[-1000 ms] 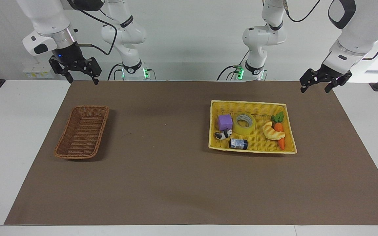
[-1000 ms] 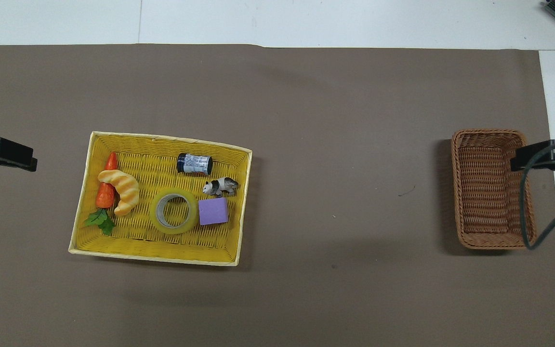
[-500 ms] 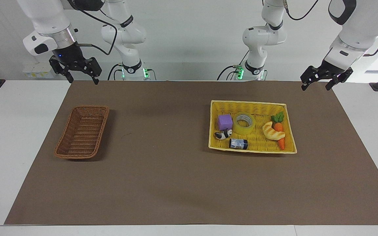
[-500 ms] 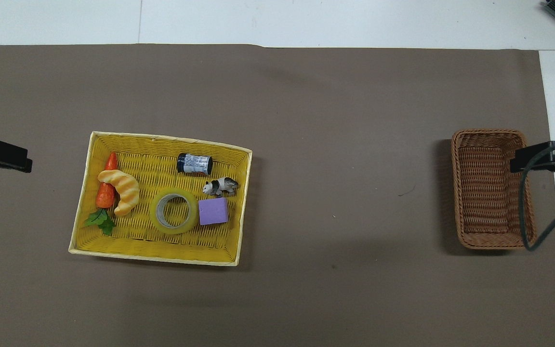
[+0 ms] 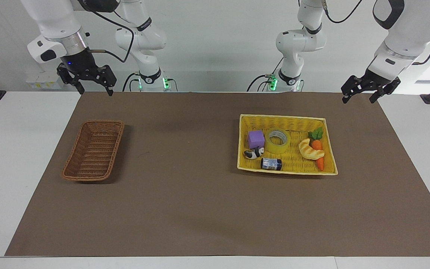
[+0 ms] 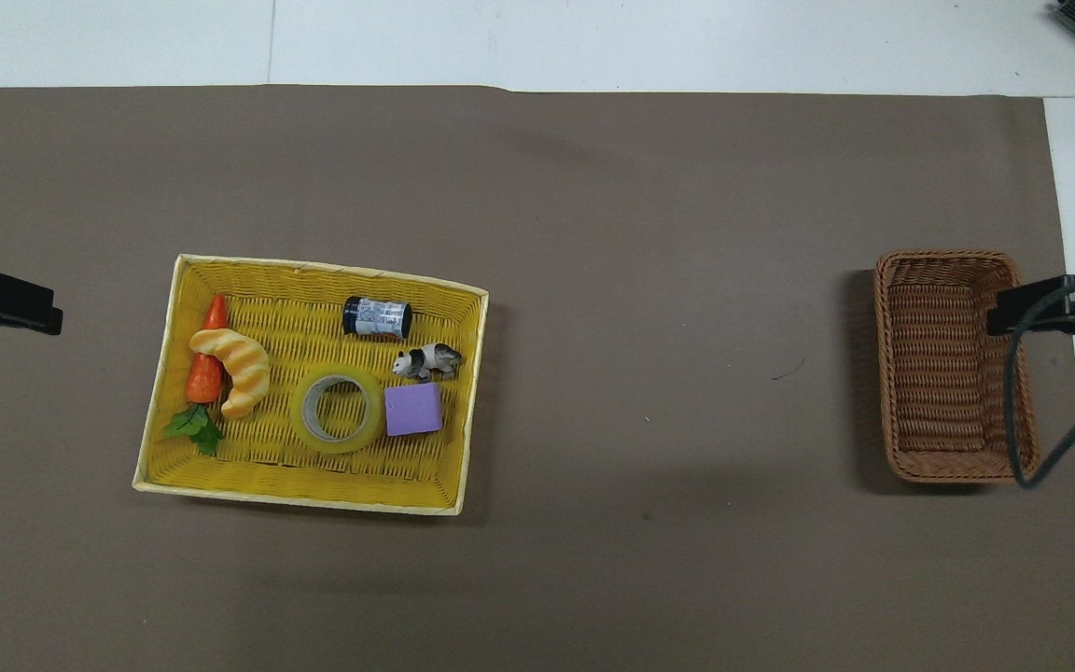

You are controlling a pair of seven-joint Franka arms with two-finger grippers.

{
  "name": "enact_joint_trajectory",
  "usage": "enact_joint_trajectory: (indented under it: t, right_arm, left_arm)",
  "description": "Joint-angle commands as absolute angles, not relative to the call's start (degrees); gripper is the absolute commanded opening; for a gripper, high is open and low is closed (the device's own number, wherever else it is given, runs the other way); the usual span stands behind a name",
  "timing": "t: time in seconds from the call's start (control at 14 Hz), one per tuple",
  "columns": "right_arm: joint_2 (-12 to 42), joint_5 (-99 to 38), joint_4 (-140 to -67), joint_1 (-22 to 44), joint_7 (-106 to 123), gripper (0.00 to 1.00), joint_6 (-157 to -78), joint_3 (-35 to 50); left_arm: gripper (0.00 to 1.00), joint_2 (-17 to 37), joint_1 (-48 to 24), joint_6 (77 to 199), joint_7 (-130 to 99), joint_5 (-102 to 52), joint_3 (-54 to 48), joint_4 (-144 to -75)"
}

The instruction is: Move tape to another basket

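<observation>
The tape (image 5: 278, 141) lies flat in the yellow basket (image 5: 286, 118) toward the left arm's end of a brown mat (image 5: 185, 209), its pale core facing up. Around it in the same basket sit a purple cube (image 5: 256, 139) just beside it, a toy panda (image 5: 254, 153), a small dark can (image 5: 271, 163) on its side, a croissant (image 5: 311, 149) and a carrot (image 5: 317, 149) with green leaves; the croissant lies partly across the carrot. In the overhead view the tape (image 6: 340, 410) sits between the croissant (image 6: 234, 370) and the cube (image 6: 412, 410), nearer to the robots than the can (image 6: 376, 316). The wicker basket (image 5: 93, 149) stands well apart toward the right arm's end of the mat, with nothing in it. The left gripper (image 5: 362, 95) hangs in the air over the middle of the mat's left end, fingers spread and holding nothing. The right gripper (image 5: 93, 89) hangs over the middle of the mat's right end, its fingers likewise parted and bare. Neither gripper touches either basket.
</observation>
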State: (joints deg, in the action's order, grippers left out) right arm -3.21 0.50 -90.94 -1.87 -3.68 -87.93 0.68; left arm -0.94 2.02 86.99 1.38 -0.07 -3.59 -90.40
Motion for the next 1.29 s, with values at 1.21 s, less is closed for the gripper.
enact_joint_trajectory:
  t: [1.21]
  right_arm:
    - [-4.75,0.62,-92.81,-2.37,-4.04,1.00,-88.24,1.05]
  left_arm:
    - [1.00,-1.93,-6.32,101.76,-20.55,-0.35,-4.57,-103.61]
